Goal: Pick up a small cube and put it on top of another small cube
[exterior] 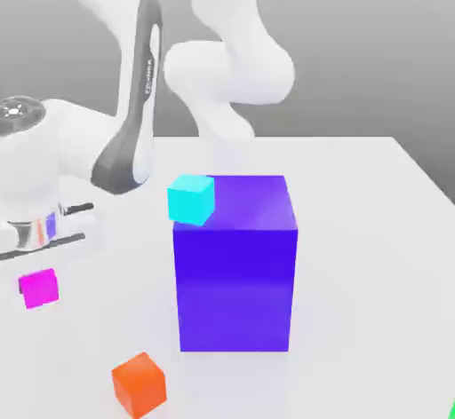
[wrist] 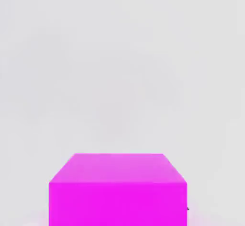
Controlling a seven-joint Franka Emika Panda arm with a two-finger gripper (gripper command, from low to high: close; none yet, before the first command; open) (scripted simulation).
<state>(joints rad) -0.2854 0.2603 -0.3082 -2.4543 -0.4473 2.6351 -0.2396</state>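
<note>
Now hanging over the small cube

Showing the gripper drawn together, directly above the small cube, by the table edge at the exterior view's left. Not revealing whether clamping that cube or merely meeting it. Placing the big blue-violet block mid-table, the cyan cube overlapping its upper corner, the orange cube lying apart from both.
</note>
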